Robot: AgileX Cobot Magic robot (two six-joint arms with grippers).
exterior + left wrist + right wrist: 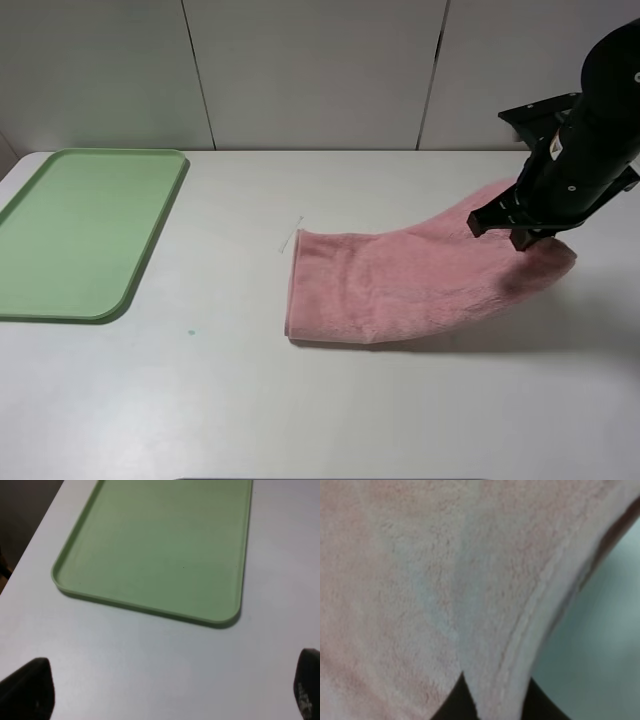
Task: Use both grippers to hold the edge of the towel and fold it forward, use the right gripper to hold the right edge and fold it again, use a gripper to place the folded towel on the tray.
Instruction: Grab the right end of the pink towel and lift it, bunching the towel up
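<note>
Second fold in hand: the right hand pinches the right edge of the pink towel, raised off the tabletop at frame right. Next, I'd judge, sweep it left over the flat half. The left hand hangs spread by the green tray.

place: lab test bench | cues: bare white table, plain panel wall

tabletop: white, matte, flat, filling most of the exterior high view.
wall: pale panels behind the far edge, split by thin dark vertical seams.
thread: small white sliver lying near the tabletop's middle.
speck: tiny green mark, nearer and left of the thread.
</note>
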